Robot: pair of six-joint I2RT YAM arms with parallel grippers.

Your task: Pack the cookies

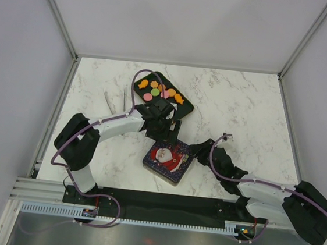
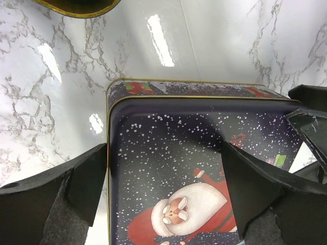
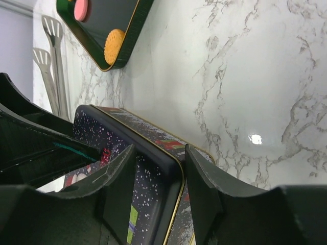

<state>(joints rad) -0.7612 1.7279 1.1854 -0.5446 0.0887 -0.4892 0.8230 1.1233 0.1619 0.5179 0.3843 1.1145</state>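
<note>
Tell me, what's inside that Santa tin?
The tin's lid is on, so its inside is hidden. The only cookies in sight lie on the dark tray behind it.

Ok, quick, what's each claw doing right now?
Left claw: open wide over the tin, holding nothing.
Right claw: closed on the tin's edge.
</note>
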